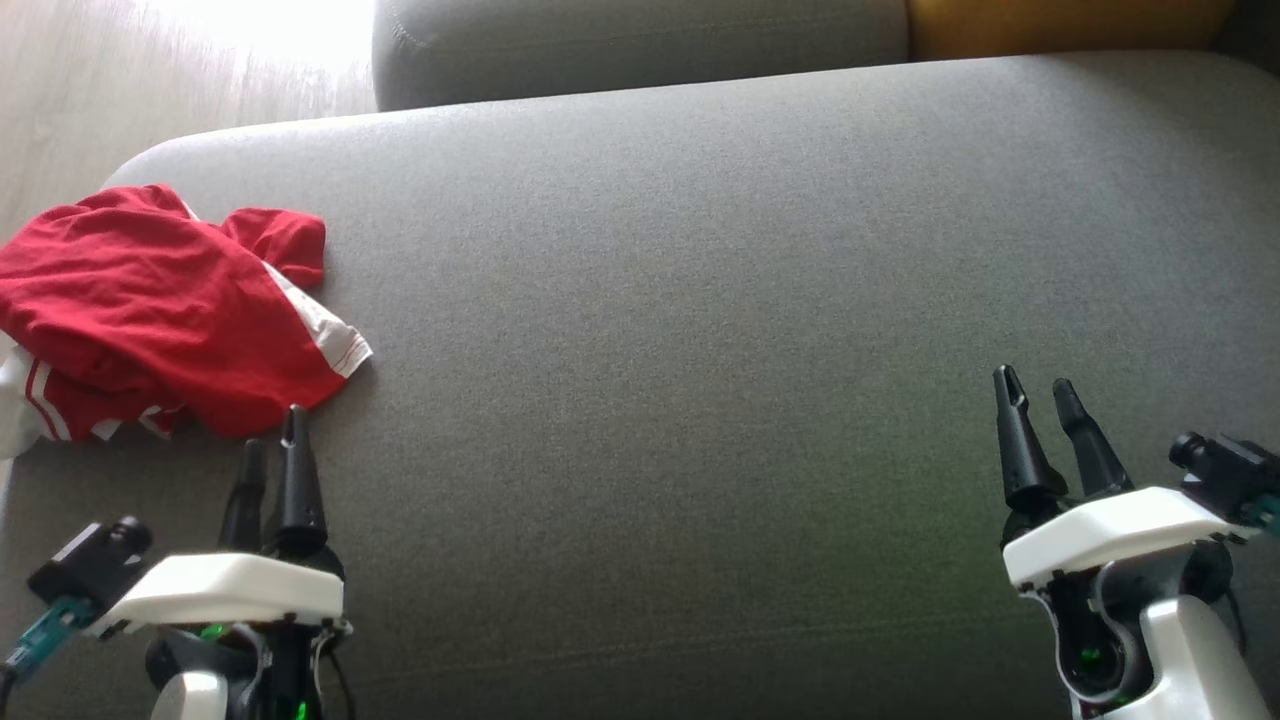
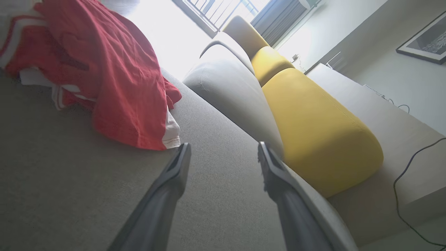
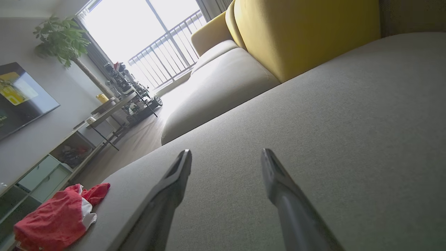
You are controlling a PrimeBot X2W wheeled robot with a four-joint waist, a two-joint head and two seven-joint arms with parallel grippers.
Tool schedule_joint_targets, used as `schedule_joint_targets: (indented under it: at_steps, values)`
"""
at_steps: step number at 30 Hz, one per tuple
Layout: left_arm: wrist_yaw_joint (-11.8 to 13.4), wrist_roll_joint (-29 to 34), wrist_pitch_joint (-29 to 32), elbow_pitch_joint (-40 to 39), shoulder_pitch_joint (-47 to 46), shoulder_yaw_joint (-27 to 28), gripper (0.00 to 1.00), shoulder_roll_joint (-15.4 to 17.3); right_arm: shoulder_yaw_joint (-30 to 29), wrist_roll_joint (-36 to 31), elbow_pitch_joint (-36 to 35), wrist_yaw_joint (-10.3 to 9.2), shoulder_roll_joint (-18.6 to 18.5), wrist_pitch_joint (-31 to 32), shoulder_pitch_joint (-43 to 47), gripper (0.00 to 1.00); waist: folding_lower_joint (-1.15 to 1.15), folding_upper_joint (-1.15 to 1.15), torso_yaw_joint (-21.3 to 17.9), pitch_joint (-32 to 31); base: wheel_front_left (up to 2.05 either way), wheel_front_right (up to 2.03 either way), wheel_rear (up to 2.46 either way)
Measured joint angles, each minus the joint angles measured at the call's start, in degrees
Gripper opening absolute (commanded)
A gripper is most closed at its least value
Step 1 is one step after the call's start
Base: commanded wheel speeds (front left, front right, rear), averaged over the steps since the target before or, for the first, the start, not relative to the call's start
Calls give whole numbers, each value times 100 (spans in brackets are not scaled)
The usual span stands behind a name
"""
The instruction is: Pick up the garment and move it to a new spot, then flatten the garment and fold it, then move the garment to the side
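**A:** why's the left gripper parked there, fingers apart?

**B:** the garment sits just ahead of its tips, a crumpled soft red knit with white trim; probably lining up the grab; right gripper, also spread, is well apart over the grey woven cushion

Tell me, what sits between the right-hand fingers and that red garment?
Just bare grey sofa cushion between the right gripper and the red garment, in the head view.
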Motion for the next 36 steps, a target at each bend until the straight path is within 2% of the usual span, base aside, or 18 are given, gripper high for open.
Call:
schedule_joint_targets:
  at_steps: [13, 20, 24, 36]
  values:
    - [391, 1272, -225, -115, 1, -523, 100, 265, 348, -1471, -32, 0, -171, -208, -130, 100, 0, 0, -29, 12, 0, 0, 0]
    - [740, 1811, -332, -278, 1, -791, 100, 404, 338, -2259, -149, 0, -163, -341, -127, 100, 0, 0, -55, 22, 0, 0, 0]
    - [895, 2137, -397, -407, 0, -964, 100, 544, 336, -2632, -219, 0, -160, -392, -127, 100, 0, 0, -68, 29, 0, 0, 0]
    - [1299, 2742, -589, -632, -1, -1301, 100, 686, 270, -3456, -350, 0, -102, -604, -129, 100, 0, 0, -101, 54, 0, 0, 0]
